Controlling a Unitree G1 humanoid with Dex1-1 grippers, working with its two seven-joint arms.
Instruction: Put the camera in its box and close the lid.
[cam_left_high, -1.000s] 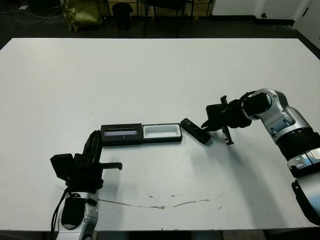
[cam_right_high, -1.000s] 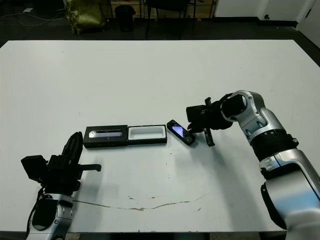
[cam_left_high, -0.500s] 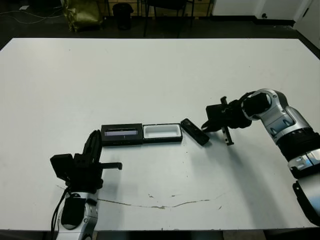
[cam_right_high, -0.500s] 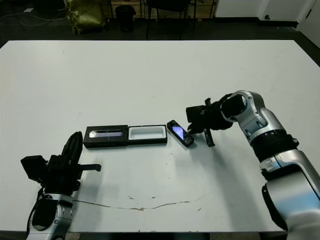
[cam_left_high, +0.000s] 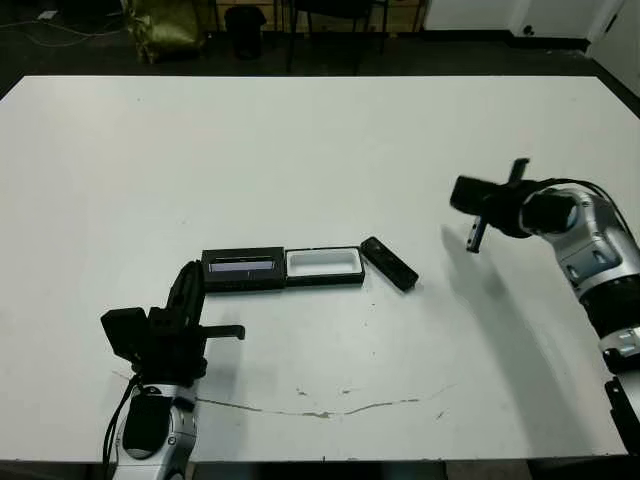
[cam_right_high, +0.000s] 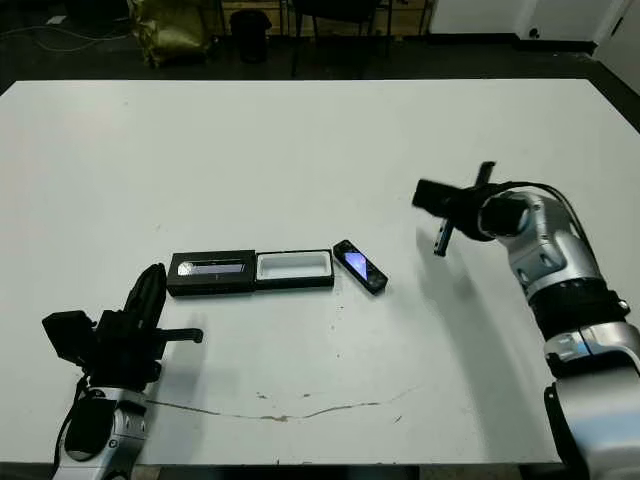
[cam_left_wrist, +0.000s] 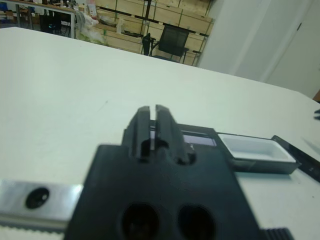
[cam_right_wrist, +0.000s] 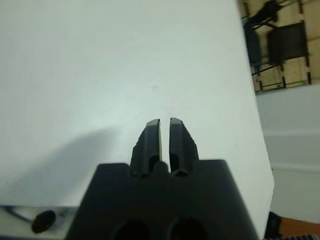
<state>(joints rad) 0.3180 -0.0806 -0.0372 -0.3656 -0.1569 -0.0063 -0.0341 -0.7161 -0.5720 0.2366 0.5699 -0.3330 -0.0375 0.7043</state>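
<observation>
The camera (cam_left_high: 389, 263) lies slantwise on the white counter (cam_left_high: 320, 140), just beside the open box (cam_left_high: 323, 266), toward the right edge; the lid (cam_left_high: 243, 268) lies flat on the box's other side. The right gripper (cam_left_high: 462, 192) hangs above the counter, jaws nearly closed, empty. The left gripper (cam_left_wrist: 153, 114) near the front edge likewise holds nothing, jaws almost together.

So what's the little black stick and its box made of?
The camera looks like glossy black plastic or glass: its face shines bluish. The box seems matte black card or plastic with a smooth white lining; I can't tell which.
</observation>
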